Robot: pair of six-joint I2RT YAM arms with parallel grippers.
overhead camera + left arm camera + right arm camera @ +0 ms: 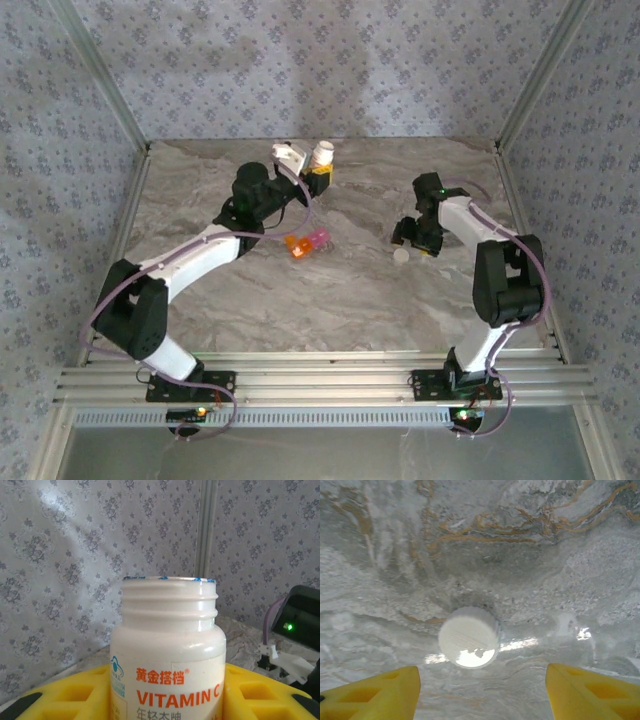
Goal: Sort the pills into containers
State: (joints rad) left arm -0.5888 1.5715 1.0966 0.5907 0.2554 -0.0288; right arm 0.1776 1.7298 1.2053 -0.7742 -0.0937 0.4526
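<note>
The containers [308,242], a small orange and pink translucent strip, lie on the marble table near its middle. No pills are in view. My left gripper [318,176] is raised at the back of the table, shut on a white Vitamin C bottle [322,153]. In the left wrist view the bottle [167,630] stands uncapped and upright between my yellow fingers [65,695]. My right gripper [412,236] hangs low over the table on the right, open. A white round cap [469,636] lies flat on the marble just below the right gripper [482,690], with nothing between its fingers [375,695].
The marble table [330,300] is boxed in by patterned walls [60,150] at the back and sides, with aluminium posts at the corners. The cap [401,255] lies just left of the right arm's wrist. An aluminium rail [320,375] runs along the near edge.
</note>
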